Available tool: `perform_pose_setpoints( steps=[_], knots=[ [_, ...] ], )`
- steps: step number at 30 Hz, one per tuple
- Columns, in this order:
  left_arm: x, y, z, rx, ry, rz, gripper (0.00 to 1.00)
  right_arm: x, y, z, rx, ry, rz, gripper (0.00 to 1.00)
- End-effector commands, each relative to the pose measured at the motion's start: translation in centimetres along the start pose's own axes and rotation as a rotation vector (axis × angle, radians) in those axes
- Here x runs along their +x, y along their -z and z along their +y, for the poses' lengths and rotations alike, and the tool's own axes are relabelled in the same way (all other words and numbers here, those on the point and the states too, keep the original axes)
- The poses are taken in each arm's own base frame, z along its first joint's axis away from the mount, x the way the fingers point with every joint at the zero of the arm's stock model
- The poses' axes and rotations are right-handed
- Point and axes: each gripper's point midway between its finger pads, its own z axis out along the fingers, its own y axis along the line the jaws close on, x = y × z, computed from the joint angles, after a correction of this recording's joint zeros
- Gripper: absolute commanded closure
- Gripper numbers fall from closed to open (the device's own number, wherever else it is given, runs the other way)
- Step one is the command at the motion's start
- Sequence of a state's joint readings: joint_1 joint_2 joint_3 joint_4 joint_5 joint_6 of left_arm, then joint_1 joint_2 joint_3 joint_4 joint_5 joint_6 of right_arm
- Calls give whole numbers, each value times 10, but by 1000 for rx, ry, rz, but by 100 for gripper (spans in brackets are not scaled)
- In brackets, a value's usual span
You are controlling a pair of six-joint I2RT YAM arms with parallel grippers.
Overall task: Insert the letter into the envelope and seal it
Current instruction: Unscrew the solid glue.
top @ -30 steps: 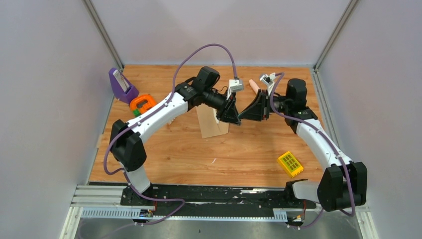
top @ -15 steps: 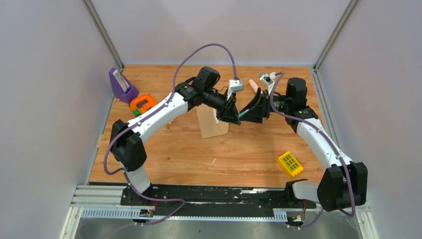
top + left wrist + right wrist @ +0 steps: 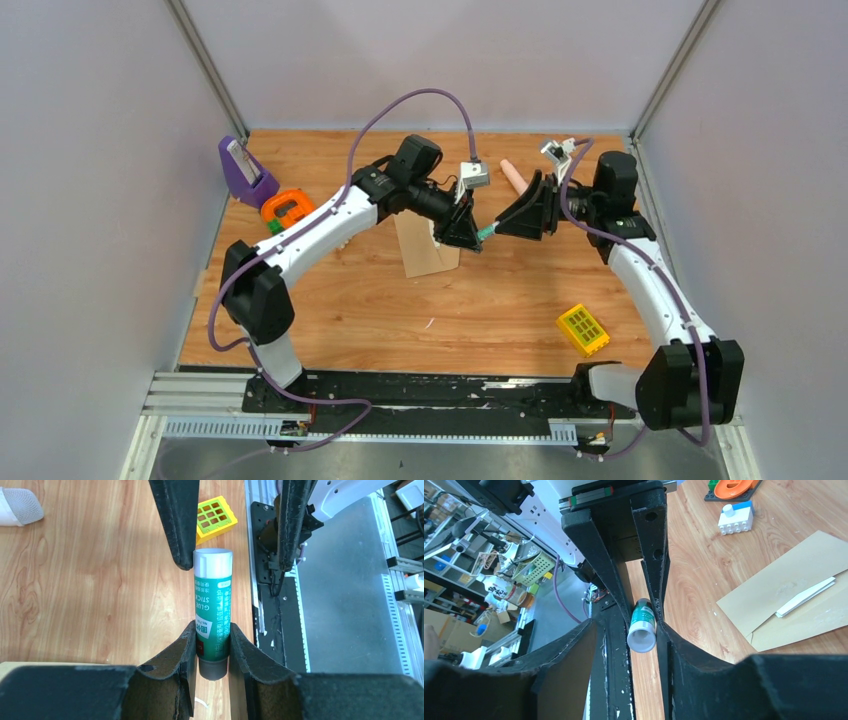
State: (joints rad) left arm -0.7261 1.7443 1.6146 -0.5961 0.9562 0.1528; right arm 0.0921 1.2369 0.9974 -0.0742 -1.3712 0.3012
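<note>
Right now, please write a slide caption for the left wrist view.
Left claw grips a green glue stick by its base while the open right claw straddles its white cap.

I see a wooden table (image 3: 480,320) with light boards. The tan envelope (image 3: 425,255) lies flat near its middle, with the pale letter (image 3: 806,597) showing at the open edge. At the far left stands a purple holder (image 3: 245,172), and just beside it lie an orange piece (image 3: 286,209) and a white toy brick (image 3: 735,518). A pink object (image 3: 512,175) rests toward the back. A yellow grid block (image 3: 583,330) sits on the near right, well apart from the rest, and a small white scrap (image 3: 430,323) lies nearer the front.
</note>
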Motion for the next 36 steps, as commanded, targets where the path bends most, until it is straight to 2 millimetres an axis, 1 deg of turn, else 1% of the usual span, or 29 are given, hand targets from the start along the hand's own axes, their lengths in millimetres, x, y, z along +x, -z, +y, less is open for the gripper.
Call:
perform_pose_setpoints(
  steps=[1,4,11,14,17,19,22,24,26,27,28,29,30,32,34,36],
  knots=[
    [-14,11,-16,0,-73,-29,88,-3,3,16,-29,108,4,54],
    [-14,11,-16,-1,-74,-29,88,-2,2,13,-24,114,7,58],
    [-14,12,-17,-6,-78,-30,88,1,1,7,-7,121,13,58],
    [-15,12,-17,-6,-80,-32,89,2,0,6,-10,115,16,61],
    [-15,12,-17,-5,-79,-32,89,3,-3,6,-11,116,21,67],
    [-14,12,-16,-5,-77,-31,89,3,-4,6,-14,114,24,73],
    [-14,11,-16,-4,-78,-30,89,3,-6,5,-16,107,27,85],
    [-14,11,-15,-7,-76,-29,88,3,-6,4,-15,102,27,95],
    [-13,11,-15,-8,-76,-27,72,2,-6,3,-11,99,27,100],
    [-13,11,-15,-10,-76,-26,60,2,-6,3,-10,100,26,100],
    [-13,11,-15,-8,-77,-26,56,2,-6,3,-8,101,26,100],
    [-14,11,-16,-4,-79,-28,49,2,-6,3,-9,102,26,100],
    [-14,11,-16,-3,-78,-28,37,1,-6,3,-7,103,25,100],
    [-15,11,-16,-3,-76,-30,25,2,-6,5,-12,102,26,100],
    [-17,11,-16,2,-75,-31,24,3,-6,6,-20,97,30,100],
    [-18,10,-16,10,-71,-32,25,3,-8,7,-24,98,32,100]
  ],
)
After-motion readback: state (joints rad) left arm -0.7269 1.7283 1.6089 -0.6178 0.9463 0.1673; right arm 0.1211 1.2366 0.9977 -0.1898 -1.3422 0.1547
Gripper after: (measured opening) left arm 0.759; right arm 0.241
